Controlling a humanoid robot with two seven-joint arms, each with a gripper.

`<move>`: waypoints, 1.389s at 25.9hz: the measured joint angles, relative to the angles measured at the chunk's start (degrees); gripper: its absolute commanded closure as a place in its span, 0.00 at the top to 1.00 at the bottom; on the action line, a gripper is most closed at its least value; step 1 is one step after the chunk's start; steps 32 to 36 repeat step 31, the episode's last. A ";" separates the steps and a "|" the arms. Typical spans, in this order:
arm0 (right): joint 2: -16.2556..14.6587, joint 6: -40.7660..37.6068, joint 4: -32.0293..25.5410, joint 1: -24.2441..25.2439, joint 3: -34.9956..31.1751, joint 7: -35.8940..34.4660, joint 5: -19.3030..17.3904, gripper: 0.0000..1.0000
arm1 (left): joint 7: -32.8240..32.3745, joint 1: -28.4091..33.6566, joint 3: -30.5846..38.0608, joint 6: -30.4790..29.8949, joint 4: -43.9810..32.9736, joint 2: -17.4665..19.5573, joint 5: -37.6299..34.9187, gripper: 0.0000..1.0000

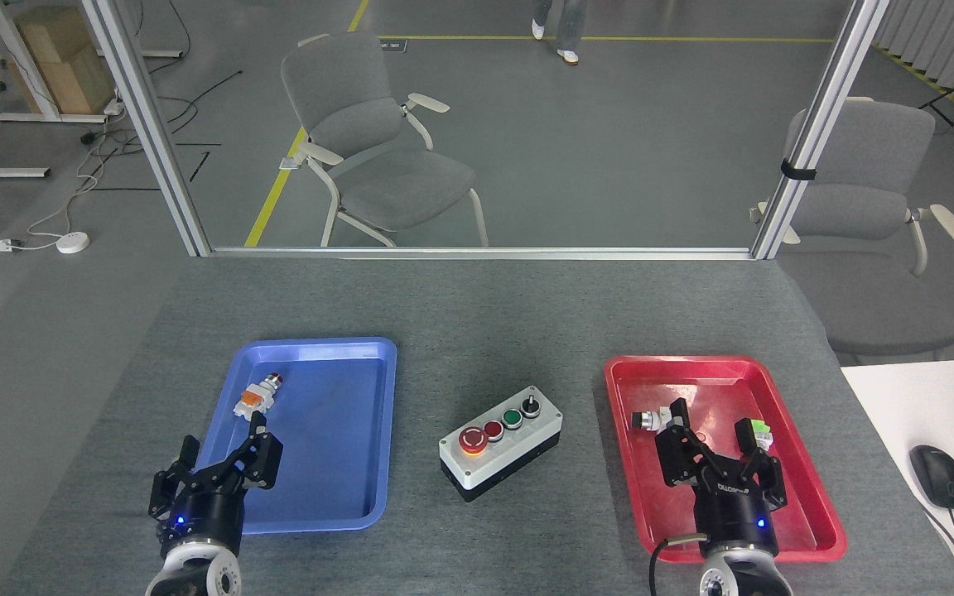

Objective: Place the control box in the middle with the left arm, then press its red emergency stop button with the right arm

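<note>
Black, both sets of jaws stand spread and empty. The right gripper (721, 447) hangs over the near part of the red tray (816, 505), well apart from the control box (500, 441), so it is placed as if clear of the work rather than poised to press. The left gripper (220, 463) sits low at the near left corner of the blue tray (361, 505), its fingers apart and touching nothing, likewise parked out of the way.

The box lies between the two trays on the bare grey counter (477, 314), turned at a slant, with its row of controls facing up and free on every side. That spot is the middle the task asks for, so the placing step looks done. Whether the red stop button (470, 440) is latched down cannot be told from this view; it sits at the near-left end of the row, within the right arm's reach.

By count: one box carrying four controls, namely the large red button, a smaller red one (493, 430), a green one (512, 418) and a black knob (531, 406). There are two trays. The blue one holds one loose switch part (256, 397) near its far left. The red one holds two, one with a dark head (649, 420) just beside the right fingers and a green one (757, 428) partly hidden behind them.
</note>
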 measured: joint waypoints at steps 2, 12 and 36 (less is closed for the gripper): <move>-0.25 1.60 -0.27 0.22 -0.16 0.15 0.00 1.00 | 0.00 0.00 0.00 0.00 0.00 0.00 0.00 0.99; -0.59 3.20 -0.44 0.23 -0.29 0.34 -0.39 1.00 | 0.00 0.00 0.00 -0.01 0.00 0.00 0.00 0.99; -0.54 3.19 -0.08 0.07 -0.19 0.10 -0.56 1.00 | -0.04 0.00 0.00 0.02 0.00 0.00 0.00 0.99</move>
